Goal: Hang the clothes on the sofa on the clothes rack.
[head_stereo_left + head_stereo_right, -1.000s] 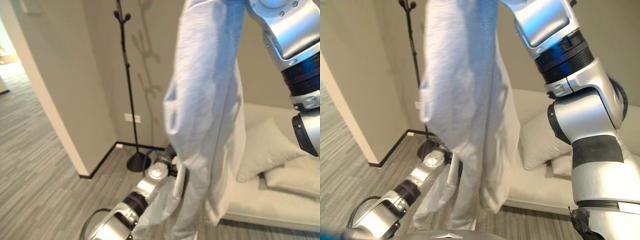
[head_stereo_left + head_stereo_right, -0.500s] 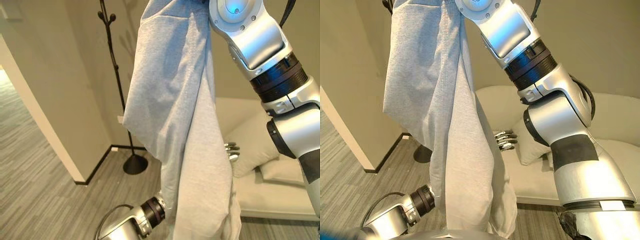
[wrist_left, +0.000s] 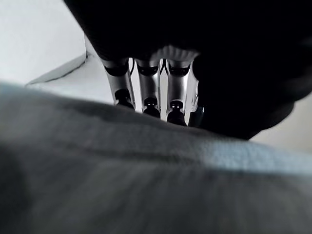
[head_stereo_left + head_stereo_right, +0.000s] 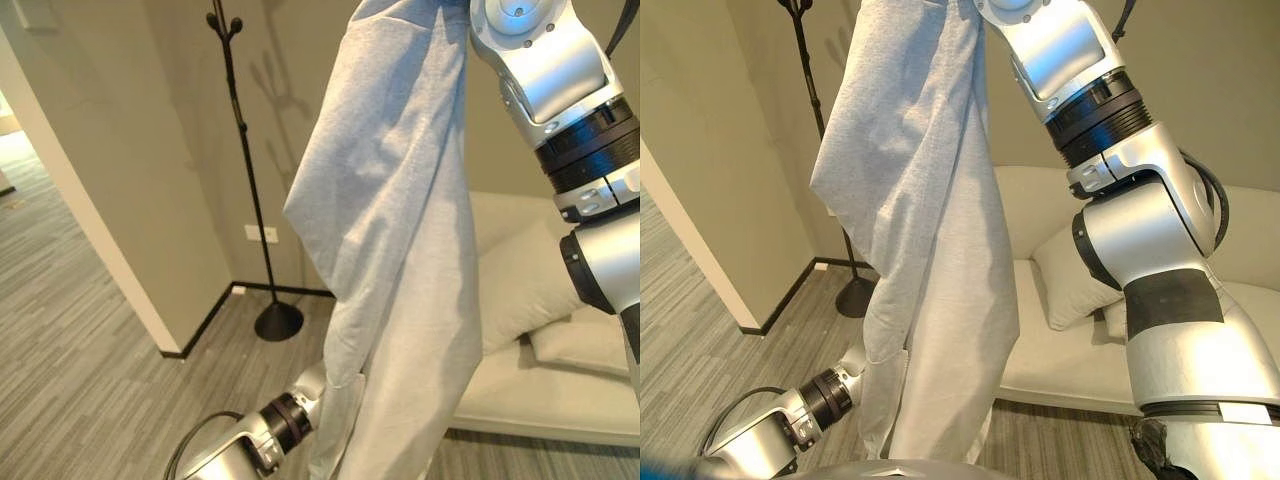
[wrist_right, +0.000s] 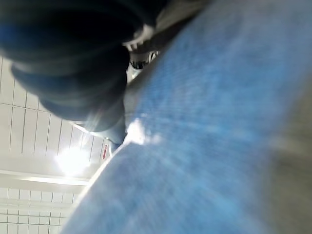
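Note:
A light grey garment [image 4: 400,200] hangs in long folds from my raised right arm, which reaches up past the top of both eye views. In the right wrist view my right hand [image 5: 140,53] has its fingers sunk into the cloth [image 5: 219,146] it holds up. My left forearm comes in low at the left and goes behind the garment's lower part. In the left wrist view my left hand [image 3: 151,87] has curled fingers lying against a fold of the grey cloth [image 3: 146,185]. The black clothes rack [image 4: 240,150] stands in the wall corner behind, its pegs bare.
A cream sofa [image 4: 540,390] with pillows [image 4: 520,285] lies at the right, behind the garment. The rack's round base [image 4: 278,322] rests on grey striped floor [image 4: 80,350]. A beige wall corner [image 4: 100,200] juts out at the left, with an open passage beyond.
The view has shifted only slightly. My left hand's fingers, which stuck out past the garment's right edge half a second ago, are now behind the cloth. The garment still hangs from the raised right arm.

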